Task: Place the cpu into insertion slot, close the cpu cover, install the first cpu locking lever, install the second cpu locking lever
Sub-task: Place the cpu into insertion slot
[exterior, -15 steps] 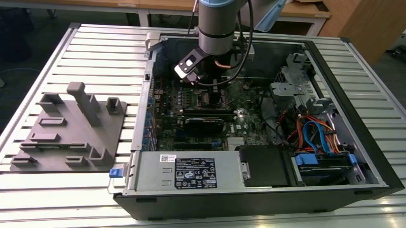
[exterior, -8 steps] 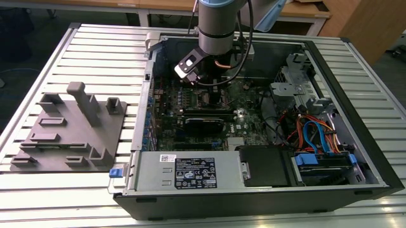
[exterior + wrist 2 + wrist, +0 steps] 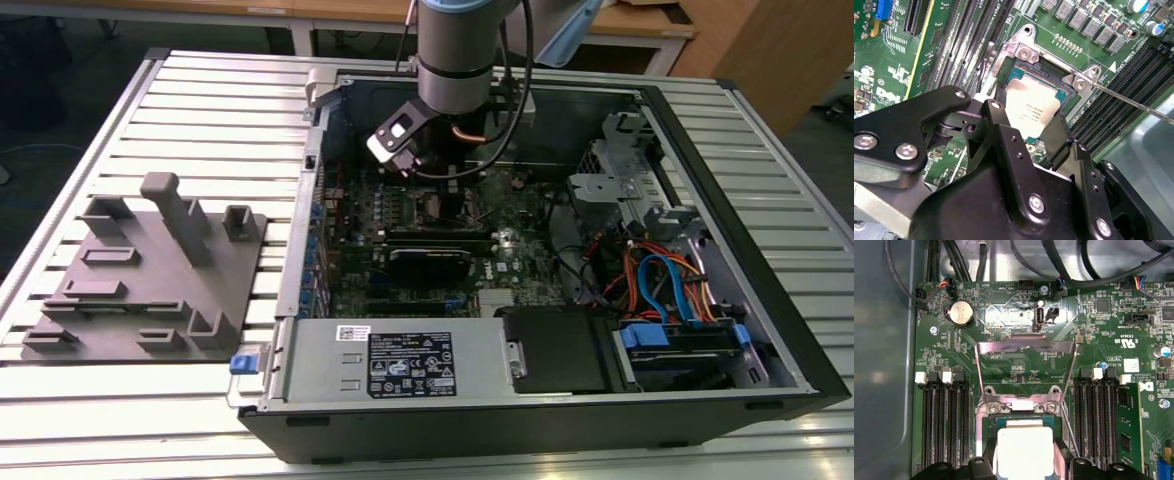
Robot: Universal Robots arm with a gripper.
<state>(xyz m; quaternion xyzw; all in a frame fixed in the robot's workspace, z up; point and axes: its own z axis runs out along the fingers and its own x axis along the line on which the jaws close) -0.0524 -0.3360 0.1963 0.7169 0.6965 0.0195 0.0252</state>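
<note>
In both wrist views my gripper [image 3: 1030, 117] [image 3: 1025, 466] has its black fingers [image 3: 999, 117] against two opposite sides of the cpu [image 3: 1029, 105] [image 3: 1024, 447], shut on it. The silvery chip sits level in or just over the insertion slot [image 3: 1019, 75] [image 3: 990, 424]; I cannot tell whether it is fully seated. The cpu cover [image 3: 1026, 344] is swung open and stands raised at an angle above the green board beyond the socket. A thin metal locking lever [image 3: 1134, 102] [image 3: 1068, 427] stands free beside the socket. In the exterior view the arm [image 3: 454, 60] reaches down into the open computer case [image 3: 561, 420].
Long black memory slots [image 3: 944, 430] [image 3: 1094, 415] flank the socket on both sides. Black cables [image 3: 1054, 260] run along the case wall. A drive cage [image 3: 627, 180] and coloured cables [image 3: 661, 285] fill the exterior view's right. A grey fixture plate [image 3: 147, 280] lies outside the case.
</note>
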